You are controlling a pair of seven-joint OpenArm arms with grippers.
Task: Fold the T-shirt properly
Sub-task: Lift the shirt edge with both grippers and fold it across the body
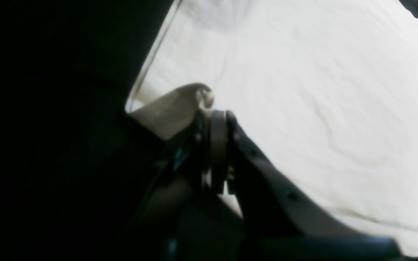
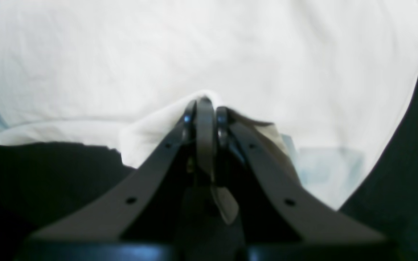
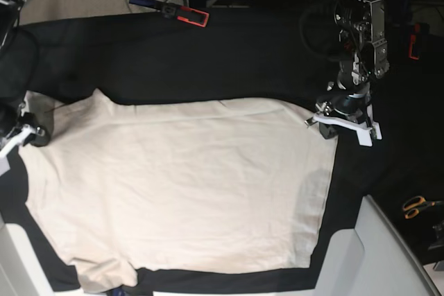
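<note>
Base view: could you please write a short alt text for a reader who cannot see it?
A cream T-shirt lies spread flat on a black table cloth. One robot pincer grips each far corner, the left pincer at the picture's right and the right pincer at its left.

I see the T-shirt [image 3: 187, 192] as soft matt cream cotton, lightly creased, lying on a matt black table cloth [image 3: 229, 60], while my gripper fingers [image 2: 158, 174] look like smooth, dull dark plastic.
</note>
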